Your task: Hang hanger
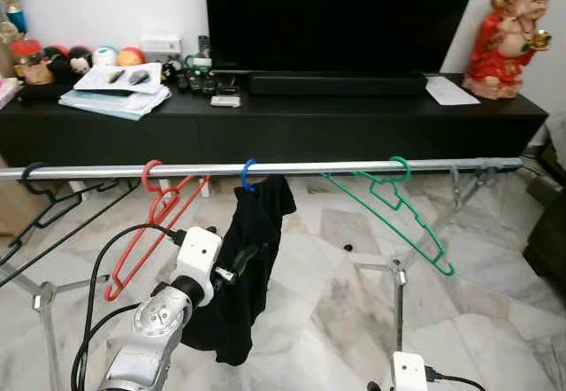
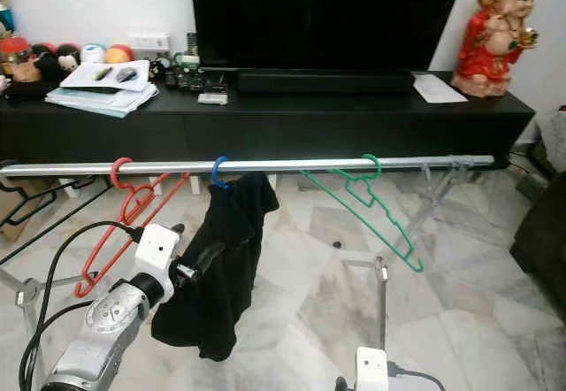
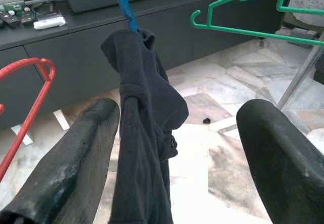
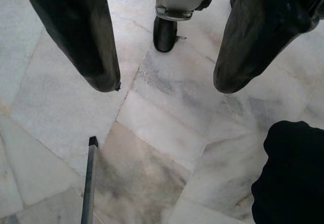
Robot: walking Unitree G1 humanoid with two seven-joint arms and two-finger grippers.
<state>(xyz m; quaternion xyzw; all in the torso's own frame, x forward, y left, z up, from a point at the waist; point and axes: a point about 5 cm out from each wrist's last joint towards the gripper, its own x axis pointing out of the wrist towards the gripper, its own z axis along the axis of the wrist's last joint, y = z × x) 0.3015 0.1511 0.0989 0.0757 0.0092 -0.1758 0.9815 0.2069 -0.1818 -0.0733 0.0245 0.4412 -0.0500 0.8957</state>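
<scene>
With fingers (image 3: 81,158) wide apart (L gripper (image 3: 177,148)), black garment (image 3: 144,148) hangs between.

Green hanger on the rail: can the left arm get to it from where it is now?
Probably not directly. The left gripper sits open by the black garment on the blue hanger, which hangs between it and the green hanger; it would need to swing around.

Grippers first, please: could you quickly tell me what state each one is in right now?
Left gripper: open, black garment between its fingers.
Right gripper: open, empty.
</scene>
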